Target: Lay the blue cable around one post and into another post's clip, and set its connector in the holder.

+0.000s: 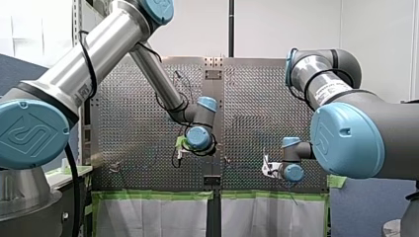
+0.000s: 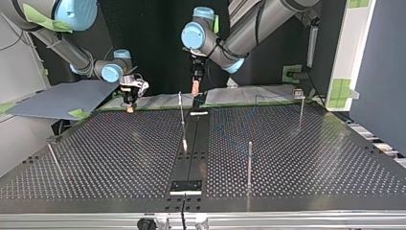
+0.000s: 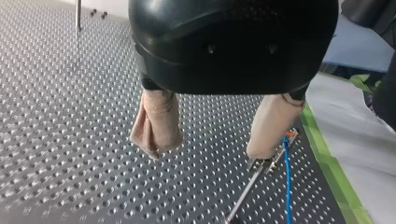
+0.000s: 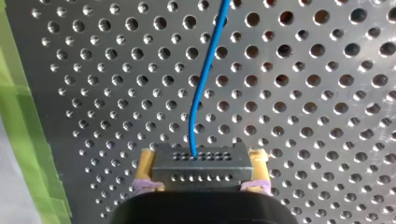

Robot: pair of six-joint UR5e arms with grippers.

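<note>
A: Left of the middle post (image 2: 182, 117) in the top view, my right gripper (image 2: 129, 107) pinches the connector (image 4: 201, 169) between its yellow pads (image 4: 145, 170), low over the bench (image 2: 297, 158).
B: And the cable (image 4: 206, 72)?
A: It leaves the connector's face and trails over the bench. In the left wrist view it passes close beside the post. None of it looks routed yet.
B: How will it handle?
A: Thin and light, I'd judge. It looks soft enough to bend round a post, but springy enough to drift off. The connector is the rigid part, so hold that by its flat sides and never pull at the wire's root.
B: Just right of the post?
A: My left gripper (image 3: 208, 150), beige pads (image 3: 156, 123) spread, holding nothing. It should pinch the cable near the post.
</note>
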